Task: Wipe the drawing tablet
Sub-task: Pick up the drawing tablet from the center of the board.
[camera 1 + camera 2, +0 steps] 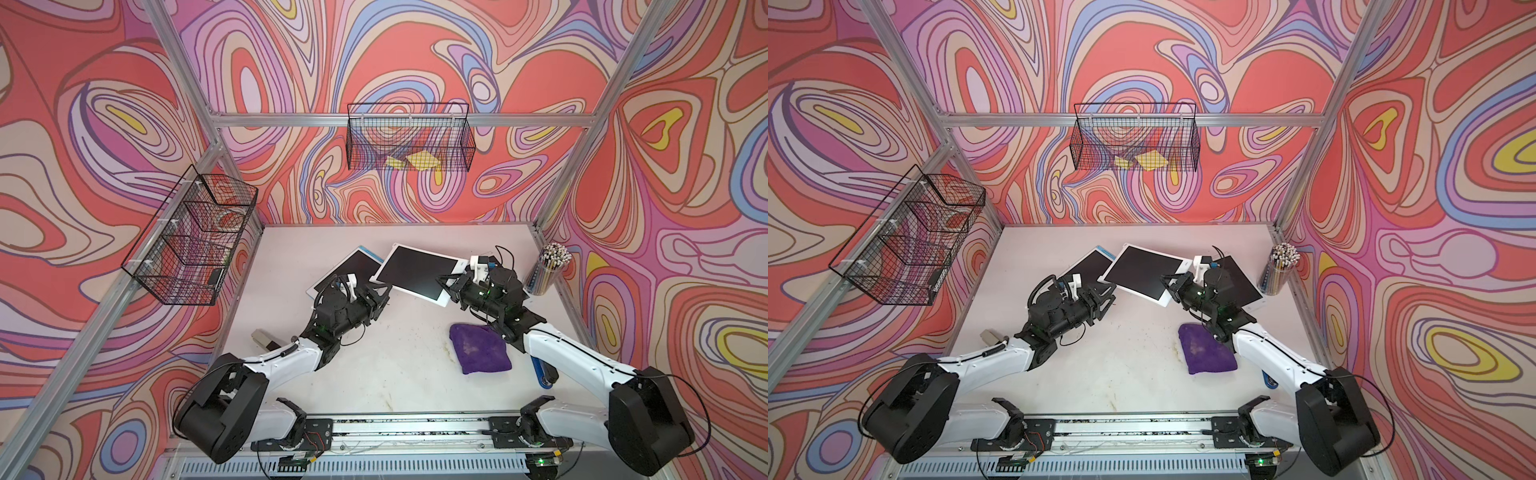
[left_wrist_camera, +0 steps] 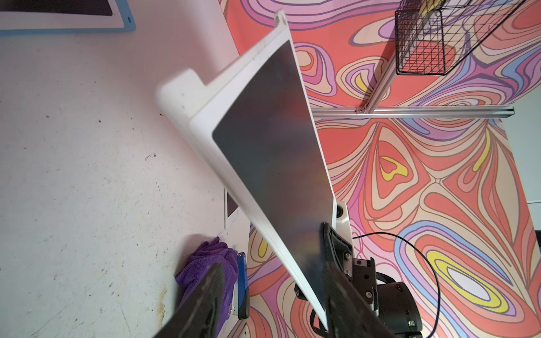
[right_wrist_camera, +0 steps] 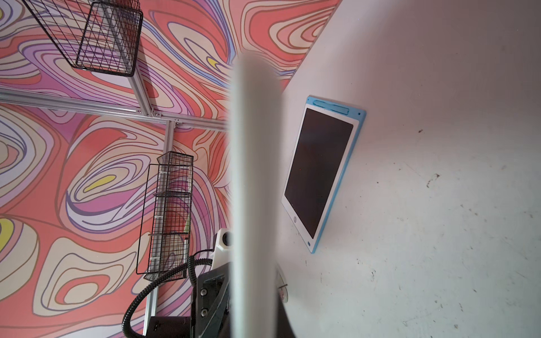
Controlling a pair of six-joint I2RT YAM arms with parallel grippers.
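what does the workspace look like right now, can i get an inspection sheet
surface: white tabletop, scuffed and stained.
job's things: white-framed drawing tablet raised and tilted; purple cloth lying loose on the table.
clutter: blue-framed tablet; black-screened third tablet under the right arm; clear cup of pencils; grey block.
grippers: right gripper shut on the white-framed drawing tablet's corner; left gripper open at its opposite corner.
cables: black ribbed conduit at the left wrist, no snag seen.
surroundings: black wire back basket; black wire side basket; swirl-patterned walls.
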